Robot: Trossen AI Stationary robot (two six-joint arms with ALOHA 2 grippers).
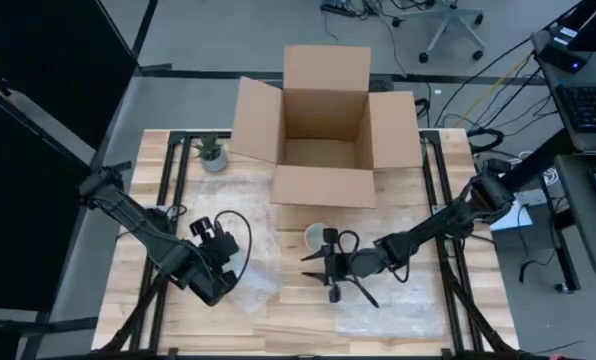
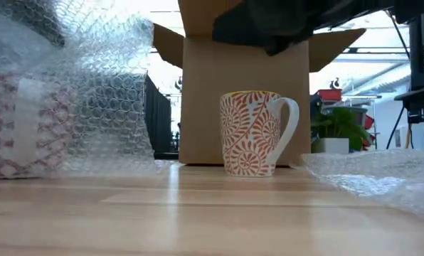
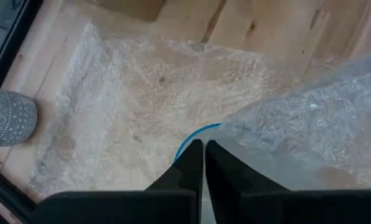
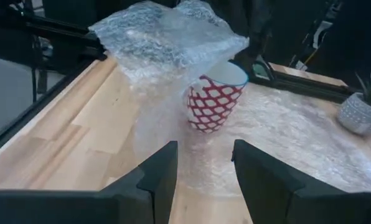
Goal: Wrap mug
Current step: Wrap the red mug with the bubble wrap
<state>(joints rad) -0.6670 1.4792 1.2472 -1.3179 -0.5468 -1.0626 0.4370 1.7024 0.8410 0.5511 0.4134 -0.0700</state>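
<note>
A red-lattice mug (image 4: 211,102) with a blue rim stands tilted on a bubble wrap sheet (image 3: 129,106) at the table's left. A flap of that wrap (image 4: 167,37) is raised over it. My left gripper (image 3: 203,155) is shut at the mug's rim, on the wrap. A second mug (image 2: 258,134), white with an orange leaf pattern, stands upright on its base in front of the cardboard box (image 1: 323,120). My right gripper (image 1: 320,275) hovers open just near of that mug (image 1: 316,237), pointing toward the table's left, with nothing between its fingers (image 4: 154,174). My left gripper pinches the raised bubble wrap flap (image 3: 235,140) between its two fingers, right beside the mug's blue rim (image 3: 188,140). Whether the rim itself is also between the fingers I cannot tell. The wrap rises from the table and drapes over the mug.
An open cardboard box stands at the far middle. A small grey plant pot (image 1: 213,153) sits at the far left. Another bubble wrap sheet (image 1: 398,300) lies at the near right. Black frame rails (image 1: 168,190) run along both table sides.
</note>
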